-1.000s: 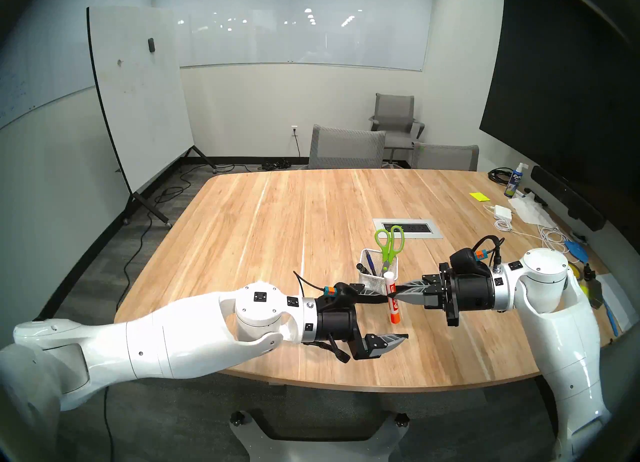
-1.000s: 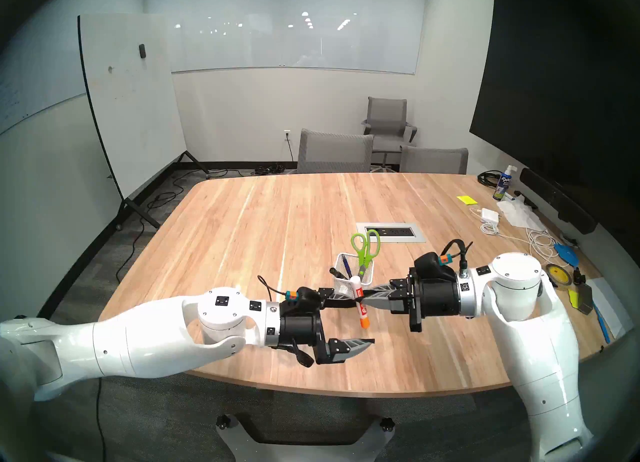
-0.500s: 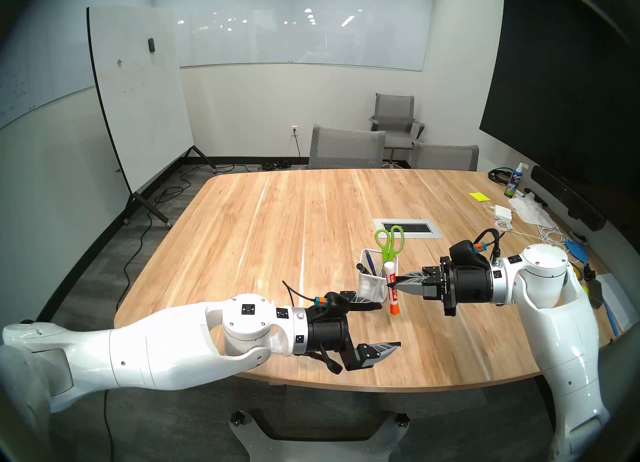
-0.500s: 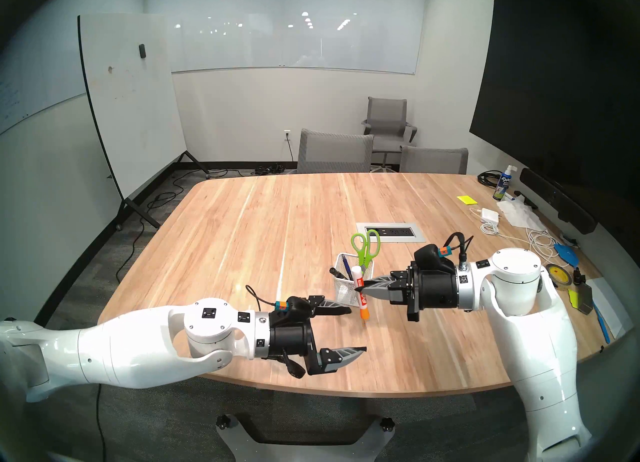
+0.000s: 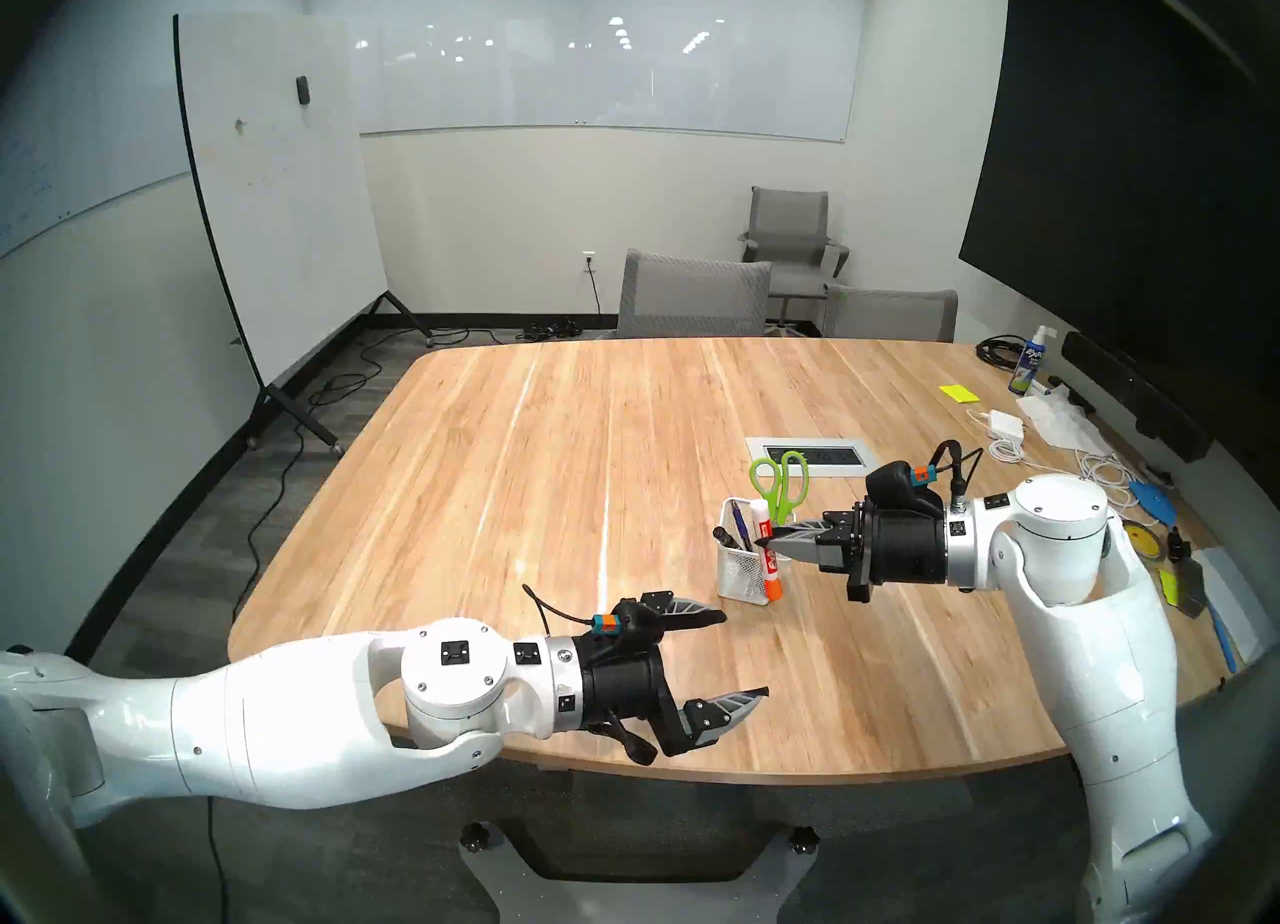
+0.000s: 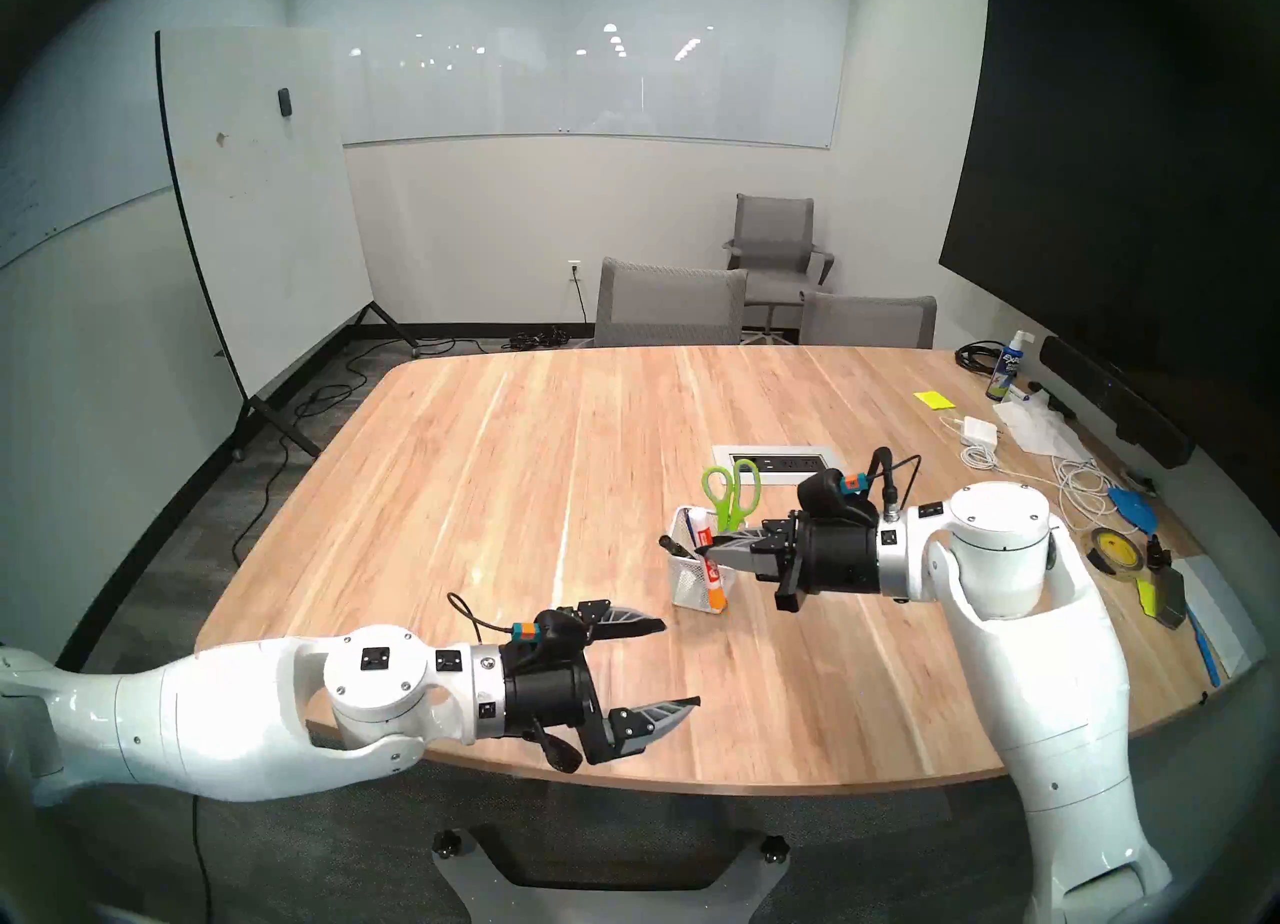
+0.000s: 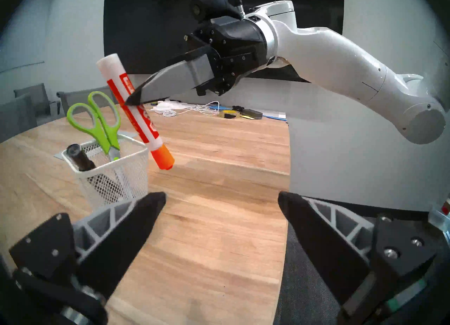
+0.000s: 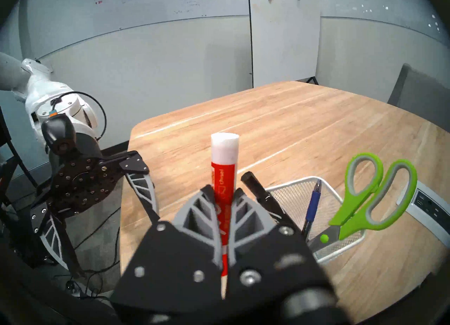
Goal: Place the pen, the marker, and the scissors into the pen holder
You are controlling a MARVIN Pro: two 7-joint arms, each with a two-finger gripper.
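While clamped on the marker [image 5: 977, 550], white barrel with red label and orange cap, the right hand [image 5: 767, 541] holds it tilted, cap down, just beside the pen holder [image 5: 742, 576], cap outside the near wall. Label writing too blurred to read. Left hand [image 5: 744, 652] is spread wide, empty, well apart near the worktop [image 5: 554, 458] edge. Inside the holder: scissors [image 5: 781, 486] handles up, blue pen [image 5: 740, 526], black marker [image 5: 725, 536] leaning. Far right, a spray bottle [image 5: 1027, 367] reads "EXPO".
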